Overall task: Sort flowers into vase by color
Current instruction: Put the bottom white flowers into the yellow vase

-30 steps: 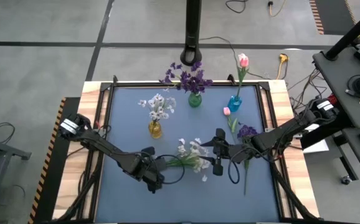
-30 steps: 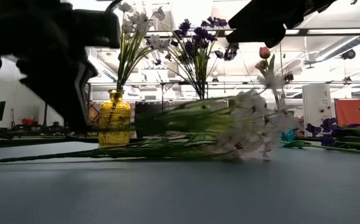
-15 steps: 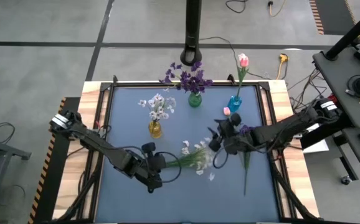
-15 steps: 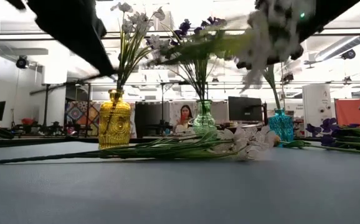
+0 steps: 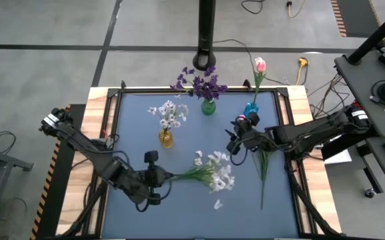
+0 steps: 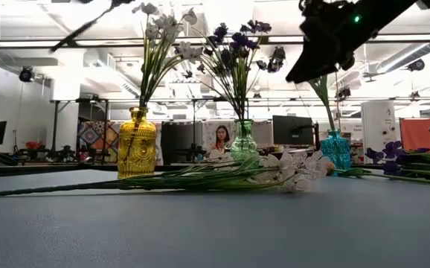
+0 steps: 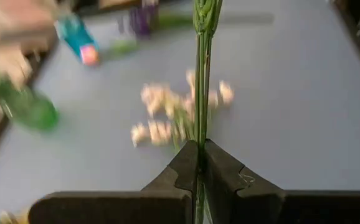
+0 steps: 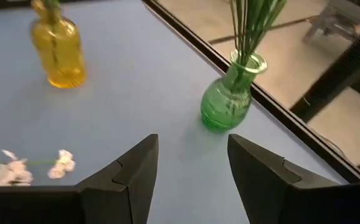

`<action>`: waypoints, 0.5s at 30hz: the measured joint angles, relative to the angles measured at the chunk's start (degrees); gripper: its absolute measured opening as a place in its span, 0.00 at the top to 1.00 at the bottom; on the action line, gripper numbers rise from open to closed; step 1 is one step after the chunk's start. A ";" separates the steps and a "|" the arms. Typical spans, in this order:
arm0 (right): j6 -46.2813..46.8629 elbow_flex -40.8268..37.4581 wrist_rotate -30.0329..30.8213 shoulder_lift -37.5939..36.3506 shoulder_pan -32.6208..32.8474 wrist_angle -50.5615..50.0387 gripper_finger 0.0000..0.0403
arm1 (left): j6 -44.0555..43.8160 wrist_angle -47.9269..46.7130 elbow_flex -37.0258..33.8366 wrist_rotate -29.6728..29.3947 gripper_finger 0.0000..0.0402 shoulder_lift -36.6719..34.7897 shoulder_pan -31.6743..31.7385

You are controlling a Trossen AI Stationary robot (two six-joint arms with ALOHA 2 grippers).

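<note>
Gripping a white-blossomed, green-stemmed artificial sprig (image 5: 206, 172) in the shut left gripper (image 5: 154, 177), stem stretching straight ahead, open empty right gripper (image 5: 233, 142) beyond.

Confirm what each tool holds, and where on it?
Left tool: shut on the white spray, gripped on its green stem. Right tool: open, nothing in it.

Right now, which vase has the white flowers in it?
The yellow vase, on the left side of the table. The green vase holds purple flowers, and the blue vase holds a pink one.
</note>
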 joint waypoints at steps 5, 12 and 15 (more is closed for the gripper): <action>-3.45 -5.45 -6.89 -2.67 2.04 11.81 0.51 | 12.51 20.22 -5.86 -2.02 1.00 -4.87 -0.54; -10.66 -21.22 -21.77 2.18 6.94 57.58 0.46 | 25.84 59.29 -20.36 -2.35 1.00 -4.94 0.15; -12.54 -22.29 -22.34 6.11 8.46 68.45 0.45 | 26.78 72.10 -25.05 -2.81 1.00 -2.88 0.49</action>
